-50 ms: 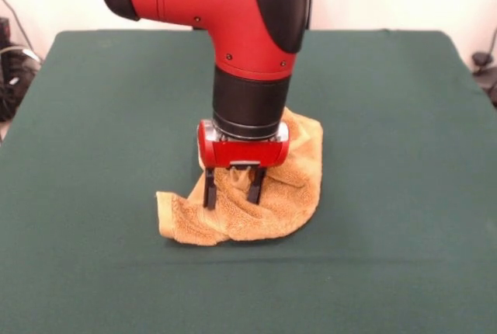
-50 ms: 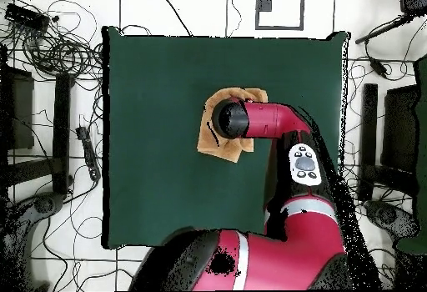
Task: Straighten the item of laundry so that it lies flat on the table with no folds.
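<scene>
I have the gripper [image 1: 233, 188] down on the golden-orange terry towel [image 1: 289, 186], which sits near the middle of the green table [image 1: 404, 256], a little toward the far side in the front view. The two black fingers [image 1: 210, 188] stand fully apart, and a ridge of cloth rises between them. They are not pinching that ridge.

The towel is far from flat. In the front view it is a bunched, rounded heap: the right side curls round in a thick fold, a lobe sticks out to the near left, and wrinkles run under the gripper. From overhead the towel [image 2: 210, 134] shows as a small irregular patch, mostly hidden by the wrist, not as the open square it should make.

As I read it, the straightening has barely begun. Only a short hemmed end at the near left lies fairly straight, with its corners showing. What is left is nearly all of the task: pinch the ridge and lift or drag it to open the folds, then spread the cloth flat.
</scene>
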